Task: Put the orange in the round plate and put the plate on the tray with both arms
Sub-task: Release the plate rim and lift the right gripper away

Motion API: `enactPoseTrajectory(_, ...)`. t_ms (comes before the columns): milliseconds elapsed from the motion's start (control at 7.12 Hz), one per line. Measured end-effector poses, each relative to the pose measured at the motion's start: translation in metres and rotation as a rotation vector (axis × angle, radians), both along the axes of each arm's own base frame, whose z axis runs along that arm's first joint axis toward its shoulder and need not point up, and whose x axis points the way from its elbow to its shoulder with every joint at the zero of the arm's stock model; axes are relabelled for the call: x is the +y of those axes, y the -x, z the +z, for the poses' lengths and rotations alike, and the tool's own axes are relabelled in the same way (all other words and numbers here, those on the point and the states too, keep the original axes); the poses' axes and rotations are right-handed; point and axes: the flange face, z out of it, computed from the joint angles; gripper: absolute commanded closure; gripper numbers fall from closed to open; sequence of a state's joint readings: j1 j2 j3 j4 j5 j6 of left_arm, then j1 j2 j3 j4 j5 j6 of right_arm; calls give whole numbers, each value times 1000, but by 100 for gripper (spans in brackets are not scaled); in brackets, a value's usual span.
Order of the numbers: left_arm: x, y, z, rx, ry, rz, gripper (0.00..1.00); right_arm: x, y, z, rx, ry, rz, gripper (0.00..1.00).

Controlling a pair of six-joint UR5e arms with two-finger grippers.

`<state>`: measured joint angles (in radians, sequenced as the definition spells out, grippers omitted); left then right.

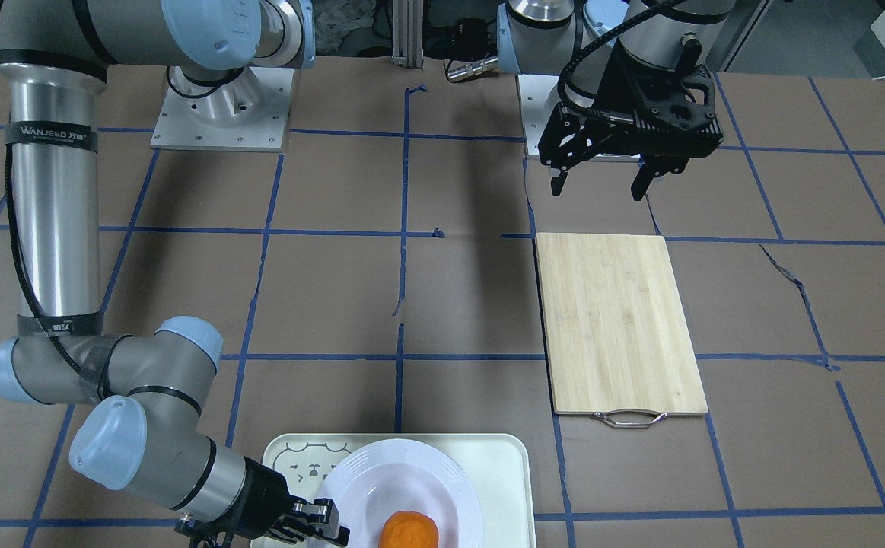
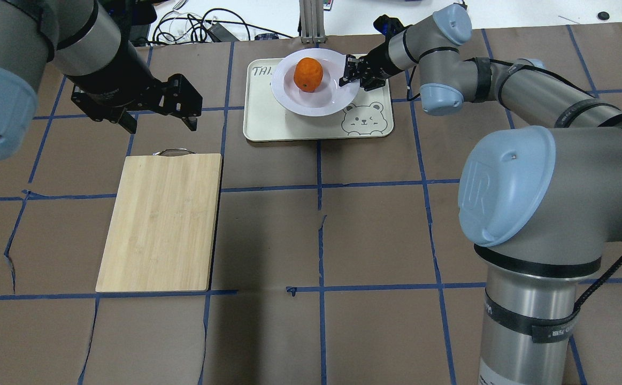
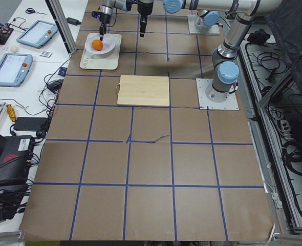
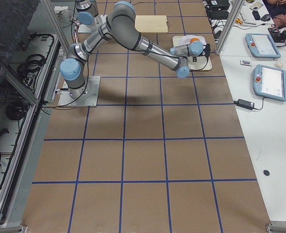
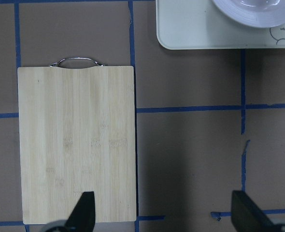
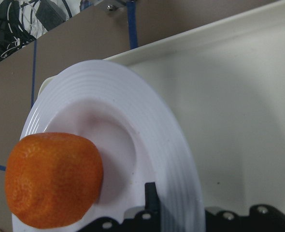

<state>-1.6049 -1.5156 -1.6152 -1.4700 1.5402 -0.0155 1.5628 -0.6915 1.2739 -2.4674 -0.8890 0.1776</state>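
The orange (image 2: 308, 74) lies in the sunken centre of the white round plate (image 2: 316, 107), which rests on the cream tray (image 2: 289, 127) at the table's far edge. My right gripper (image 2: 354, 72) reaches in from the right and is shut on the plate's rim. In the right wrist view one finger (image 6: 151, 197) sits on the ridged rim beside the orange (image 6: 53, 181). My left gripper (image 2: 158, 120) hangs open and empty over the table, high above the right edge of the cutting board. Its fingertips (image 5: 84, 212) frame that edge from above.
A bamboo cutting board (image 2: 161, 219) with a metal handle lies left of centre, apart from the tray. Brown paper with a blue tape grid covers the table. Cables and a post stand behind the tray's far edge.
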Motion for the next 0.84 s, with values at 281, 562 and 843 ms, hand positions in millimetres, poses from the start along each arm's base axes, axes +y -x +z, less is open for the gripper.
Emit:
enactPoseTrajectory(281, 0, 0, 0, 0, 0, 0, 0, 4, 1, -9, 18, -16, -4, 32)
enactPoseTrajectory(562, 0, 0, 0, 0, -1, 0, 0, 6, 3, -8, 34, -16, -10, 0)
enactPoseTrajectory(843, 0, 0, 0, 0, 0, 0, 0, 6, 5, 1, 42, 1, -7, 0)
